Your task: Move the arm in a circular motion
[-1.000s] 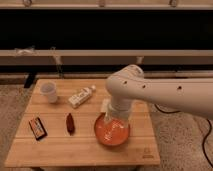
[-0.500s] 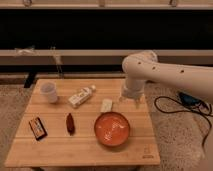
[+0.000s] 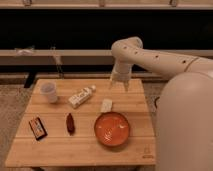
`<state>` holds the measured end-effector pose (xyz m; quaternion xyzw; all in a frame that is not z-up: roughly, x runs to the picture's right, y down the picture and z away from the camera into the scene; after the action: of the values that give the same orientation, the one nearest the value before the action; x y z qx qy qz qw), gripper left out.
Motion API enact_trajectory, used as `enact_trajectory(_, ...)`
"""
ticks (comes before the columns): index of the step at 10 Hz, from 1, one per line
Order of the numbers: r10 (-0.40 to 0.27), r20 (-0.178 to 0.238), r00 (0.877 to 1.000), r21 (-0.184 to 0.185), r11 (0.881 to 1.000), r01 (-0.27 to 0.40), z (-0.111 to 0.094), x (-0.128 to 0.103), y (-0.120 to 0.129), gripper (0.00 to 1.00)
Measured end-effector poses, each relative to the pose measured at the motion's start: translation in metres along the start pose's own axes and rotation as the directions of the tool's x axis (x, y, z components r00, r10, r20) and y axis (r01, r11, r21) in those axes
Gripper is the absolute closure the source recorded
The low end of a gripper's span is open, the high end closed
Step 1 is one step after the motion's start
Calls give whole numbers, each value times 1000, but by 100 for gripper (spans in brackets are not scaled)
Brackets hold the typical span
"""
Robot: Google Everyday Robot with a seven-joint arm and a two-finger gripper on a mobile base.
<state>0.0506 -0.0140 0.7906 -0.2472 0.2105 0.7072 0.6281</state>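
The big cream-white arm (image 3: pixel 160 57) reaches in from the right, with a thick rounded segment filling the lower right. Its elbow joint bends down over the far right part of the wooden table (image 3: pixel 60 145). The gripper (image 3: pixel 119 86) hangs below the joint, pointing down above the table's back edge, above and behind a small white packet (image 3: pixel 106 105). It holds nothing that I can see.
On the table stand a white cup (image 3: pixel 48 92), a white bottle lying on its side (image 3: pixel 81 96), an orange bowl (image 3: pixel 112 128), a dark red object (image 3: pixel 70 123) and a small dark box (image 3: pixel 37 127). A dark bench runs behind.
The arm has swung from above the orange bowl toward the back right of the table. The objects on the table have not moved.
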Motion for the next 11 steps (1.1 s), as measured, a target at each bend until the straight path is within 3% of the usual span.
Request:
enact_trajectory(3, -102, 5, 995, -3, 995, 102, 6, -25, 65, 35)
enact_trajectory(6, -241, 7, 971, 0, 971, 241, 11, -34, 144, 35)
enact_trajectory(7, -286, 7, 958, -2, 958, 286, 11, -30, 170, 35)
enact_trajectory(9, -386, 2, 922, -4, 922, 386, 11, -5, 224, 35)
enact_trajectory(11, -472, 1, 882, -9, 882, 472, 6, 38, 268, 35)
